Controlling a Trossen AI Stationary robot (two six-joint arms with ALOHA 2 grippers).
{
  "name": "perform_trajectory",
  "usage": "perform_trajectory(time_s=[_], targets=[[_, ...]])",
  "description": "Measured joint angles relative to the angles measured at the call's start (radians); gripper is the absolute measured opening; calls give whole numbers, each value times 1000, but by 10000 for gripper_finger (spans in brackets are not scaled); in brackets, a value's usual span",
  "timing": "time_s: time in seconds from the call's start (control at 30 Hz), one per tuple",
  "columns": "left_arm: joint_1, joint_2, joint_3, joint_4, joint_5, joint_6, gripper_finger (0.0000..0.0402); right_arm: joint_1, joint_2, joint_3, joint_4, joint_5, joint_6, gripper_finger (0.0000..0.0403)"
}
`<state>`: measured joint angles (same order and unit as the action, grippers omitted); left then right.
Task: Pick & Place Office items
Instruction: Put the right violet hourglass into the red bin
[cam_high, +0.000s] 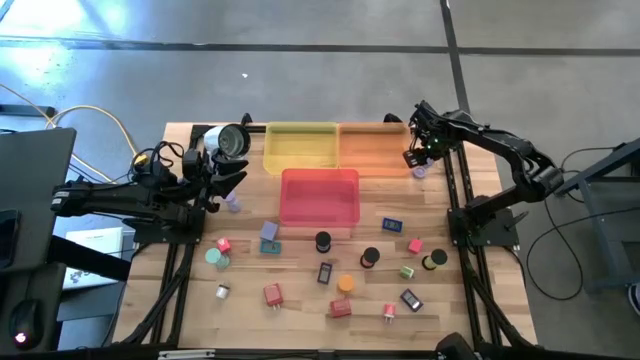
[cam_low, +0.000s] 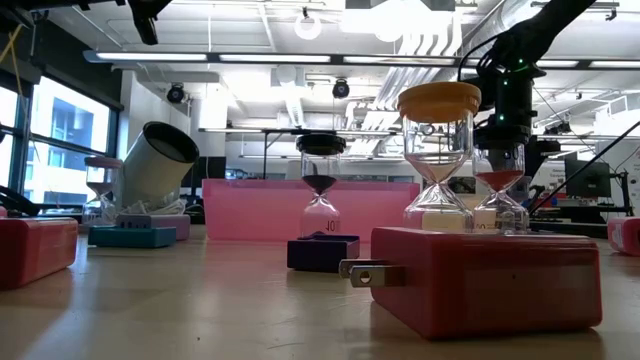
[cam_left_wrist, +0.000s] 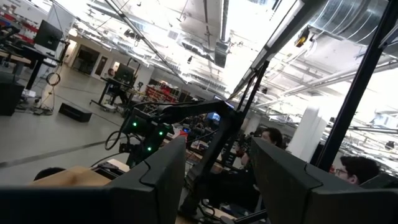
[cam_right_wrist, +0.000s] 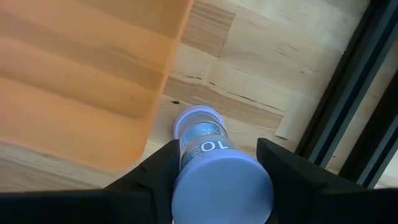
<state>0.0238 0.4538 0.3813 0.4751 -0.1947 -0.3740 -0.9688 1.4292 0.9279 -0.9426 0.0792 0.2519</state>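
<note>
A lilac sand timer (cam_right_wrist: 205, 146) stands on the wood next to the orange tray (cam_right_wrist: 81, 74), at the table's far right (cam_high: 421, 172). My right gripper (cam_right_wrist: 219, 146) is over it, pointing down and shut on it (cam_high: 417, 162). My left gripper (cam_left_wrist: 217, 162) is open and empty. It is raised at the table's left (cam_high: 228, 172), pointing up into the room. Several small office items lie loose on the near half of the table: a black timer (cam_high: 323, 241), a red block (cam_high: 272, 293) and an orange cylinder (cam_high: 346, 284). My right gripper pinches the lilac timer's top cap (cam_right_wrist: 186, 193) between its two fingers (cam_right_wrist: 155, 180), one on each side. The fingers come from above, pointing down along the timer. The timer stays upright, and its lower end (cam_right_wrist: 196, 121) looks to rest on the wood.
Yellow tray (cam_high: 300, 145), orange tray (cam_high: 372, 145) and pink tray (cam_high: 320, 195) take up the far middle. A round silver-rimmed object (cam_high: 232, 140) sits by my left gripper. A black frame rail (cam_right_wrist: 348, 106) runs close beside the timer.
</note>
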Motion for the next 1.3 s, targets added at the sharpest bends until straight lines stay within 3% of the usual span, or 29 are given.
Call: perform_trajectory(time_s=[0.4, 0.7, 1.03, 1.3], targets=[[0, 0, 0, 0, 0, 48, 177, 9, -48, 0, -69, -2, -73, 182], [0, 6, 0, 1, 0, 48, 177, 87, -193, 111, -310, 37, -72, 182], [0, 85, 0, 1, 0, 35, 177, 351, -246, 360, -397, -4, 23, 182], [0, 164, 0, 5, 0, 3, 177, 576, -173, 486, -247, 0, 93, 182]])
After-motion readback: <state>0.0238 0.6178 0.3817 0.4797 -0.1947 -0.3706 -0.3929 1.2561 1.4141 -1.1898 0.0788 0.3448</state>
